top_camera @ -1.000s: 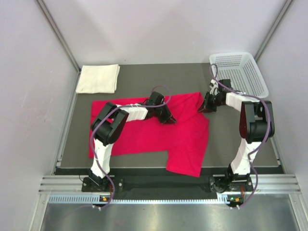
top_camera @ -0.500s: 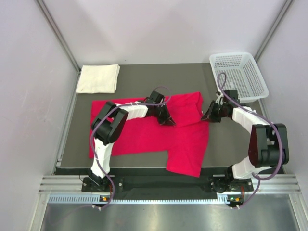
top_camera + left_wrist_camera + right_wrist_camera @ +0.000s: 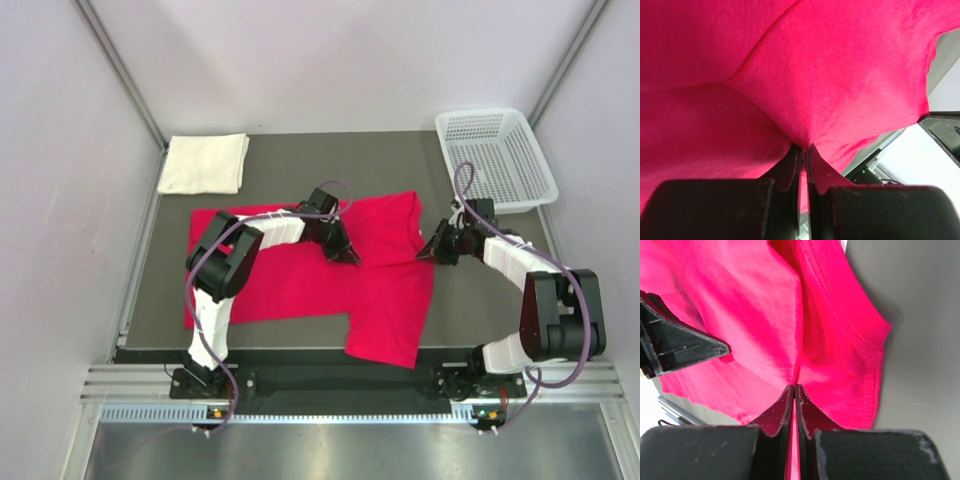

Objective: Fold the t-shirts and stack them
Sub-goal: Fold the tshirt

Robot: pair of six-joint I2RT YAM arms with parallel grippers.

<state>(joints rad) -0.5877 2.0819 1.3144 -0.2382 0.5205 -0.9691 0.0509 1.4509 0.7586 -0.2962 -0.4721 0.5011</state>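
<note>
Left gripper [image 3: 346,254] clamps a fold mid-way across the red t-shirt [image 3: 290,285], right gripper [image 3: 428,254] pinches its right edge; folded cream t-shirt [image 3: 205,163] lies well apart

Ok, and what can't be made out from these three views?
Top view: how much red t-shirt the left claw and right claw pinch; too small, and their own bodies cover the tips.
Left wrist view: anything beneath the red cloth, which fills most of the frame.
Right wrist view: the claw's body, cut off by the bottom edge.
Cream-white t-shirt: fold layers, too small, top view only.
</note>
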